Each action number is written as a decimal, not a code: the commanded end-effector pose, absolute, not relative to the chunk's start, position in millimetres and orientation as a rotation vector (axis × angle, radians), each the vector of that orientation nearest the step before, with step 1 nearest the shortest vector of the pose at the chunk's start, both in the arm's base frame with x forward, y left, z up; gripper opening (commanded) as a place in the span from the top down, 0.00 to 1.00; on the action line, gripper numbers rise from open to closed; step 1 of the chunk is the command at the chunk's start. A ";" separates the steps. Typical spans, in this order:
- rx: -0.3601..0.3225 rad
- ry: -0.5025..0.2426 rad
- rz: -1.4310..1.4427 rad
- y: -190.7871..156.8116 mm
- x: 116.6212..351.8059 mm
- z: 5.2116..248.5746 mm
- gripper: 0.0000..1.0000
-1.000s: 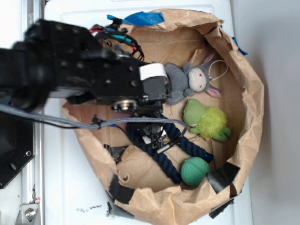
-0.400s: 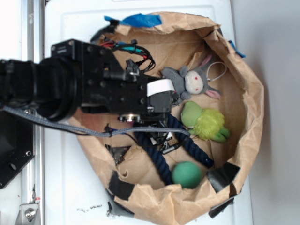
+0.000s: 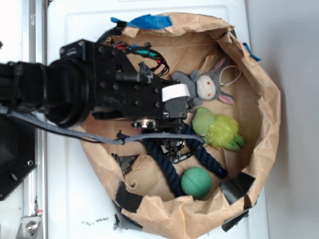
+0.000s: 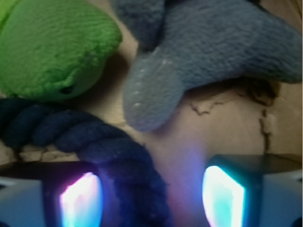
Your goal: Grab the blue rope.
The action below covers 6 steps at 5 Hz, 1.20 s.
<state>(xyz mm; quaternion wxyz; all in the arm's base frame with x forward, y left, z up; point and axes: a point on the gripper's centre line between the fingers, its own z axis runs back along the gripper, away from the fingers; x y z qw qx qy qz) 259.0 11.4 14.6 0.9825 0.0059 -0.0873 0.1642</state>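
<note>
The pincer point(image 4: 151, 189) is held wide apart, and the blue rope point(image 4: 94, 142) is seen between its fingers. A grey plush point(image 4: 213, 52) is seen just beyond.

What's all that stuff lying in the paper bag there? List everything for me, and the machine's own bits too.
blue rope: one, dark navy, bent in a U in the middle of the bag, one strand between the fingers
rabbit plush: one, grey with pink ears, upper part of the bag
green plush: one, green and yellow-green, right of the rope
ball: one, green, at the lower edge by the rope's end
paper bag: one, brown, rolled open on the white surface
blue tape: bright blue, on the bag's top rim
black tape: patches on the lower rim
gripper: one, black, open over the rope
grey cable: one, braided, along the arm
</note>
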 end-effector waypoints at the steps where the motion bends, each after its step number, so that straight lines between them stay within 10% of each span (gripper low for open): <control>1: 0.012 -0.193 0.330 16.4 257.1 15.7 1.00; 4: 0.036 -0.197 0.290 19.8 256.5 29.4 1.00; 6: 0.004 -0.148 0.211 17.5 255.7 111.9 1.00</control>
